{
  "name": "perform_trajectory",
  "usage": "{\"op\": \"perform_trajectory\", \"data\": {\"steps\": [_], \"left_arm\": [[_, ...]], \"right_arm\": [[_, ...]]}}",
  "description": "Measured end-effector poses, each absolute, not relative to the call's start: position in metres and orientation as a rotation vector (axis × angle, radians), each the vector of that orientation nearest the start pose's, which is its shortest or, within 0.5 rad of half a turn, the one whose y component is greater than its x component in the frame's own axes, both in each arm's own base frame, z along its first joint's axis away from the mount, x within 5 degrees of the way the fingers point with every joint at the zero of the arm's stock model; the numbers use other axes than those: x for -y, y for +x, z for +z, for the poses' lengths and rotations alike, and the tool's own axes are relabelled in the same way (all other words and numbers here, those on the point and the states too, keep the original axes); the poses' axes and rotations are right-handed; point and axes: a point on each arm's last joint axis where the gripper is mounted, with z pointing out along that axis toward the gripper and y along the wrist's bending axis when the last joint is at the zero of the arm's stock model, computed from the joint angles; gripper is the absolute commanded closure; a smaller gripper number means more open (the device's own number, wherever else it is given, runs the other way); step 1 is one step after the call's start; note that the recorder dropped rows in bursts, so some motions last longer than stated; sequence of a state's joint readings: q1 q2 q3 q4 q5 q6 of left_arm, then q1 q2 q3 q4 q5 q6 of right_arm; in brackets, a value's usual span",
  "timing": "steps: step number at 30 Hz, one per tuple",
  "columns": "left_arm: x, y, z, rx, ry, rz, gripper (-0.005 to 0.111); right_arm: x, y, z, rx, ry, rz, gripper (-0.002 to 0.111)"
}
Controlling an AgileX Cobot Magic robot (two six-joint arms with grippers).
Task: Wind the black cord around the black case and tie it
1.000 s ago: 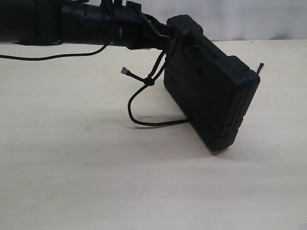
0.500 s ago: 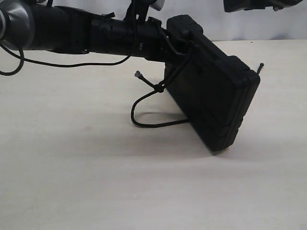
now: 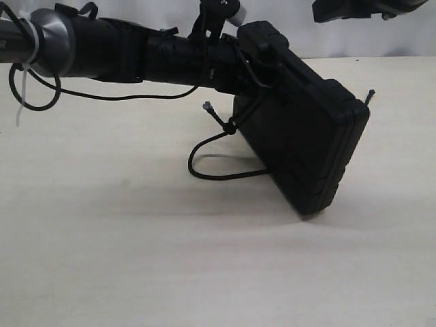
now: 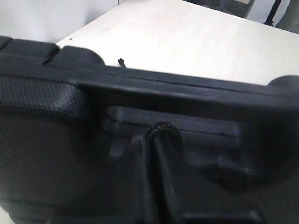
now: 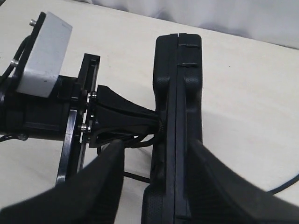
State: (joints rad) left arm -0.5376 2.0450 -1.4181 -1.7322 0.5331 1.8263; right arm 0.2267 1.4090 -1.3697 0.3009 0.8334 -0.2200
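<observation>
Left jaws pinch the black cord (image 3: 230, 126), half hidden by the black case (image 3: 306, 143); cut-off right jaws stand apart.

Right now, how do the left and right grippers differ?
The left gripper has jaws shut on the black cord at the edge of the black case; the right gripper has jaws open, holding nothing. The left sits against the case; the right hangs above it. Both line up on the case.

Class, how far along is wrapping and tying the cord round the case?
Done: black cord is knotted beside the upended black case. In hand: left gripper pinches cord at its rim; right gripper hangs above the case, open. Remaining: slack loop lies on the table; tightening, tying.
</observation>
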Motion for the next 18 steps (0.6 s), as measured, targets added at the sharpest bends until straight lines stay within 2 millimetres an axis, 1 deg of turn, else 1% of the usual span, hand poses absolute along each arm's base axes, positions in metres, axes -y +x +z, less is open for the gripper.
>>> {"op": "perform_trajectory", "data": {"steps": [7, 12, 15, 18], "left_arm": [[0.277, 0.375, 0.220, -1.800, 0.929, -0.821, 0.107], [0.277, 0.375, 0.220, -1.798, 0.928, -0.821, 0.107], [0.277, 0.375, 0.220, -1.798, 0.928, -0.821, 0.107], [0.277, 0.375, 0.220, -1.798, 0.928, -0.821, 0.107]], "right_arm": [[-0.089, 0.296, 0.376, -2.323, -0.402, 0.363, 0.068], [-0.093, 0.296, 0.375, -2.323, -0.432, 0.416, 0.068], [-0.095, 0.300, 0.370, -2.342, -0.441, 0.423, 0.068], [-0.096, 0.308, 0.360, -2.372, -0.431, 0.416, 0.068]]}}
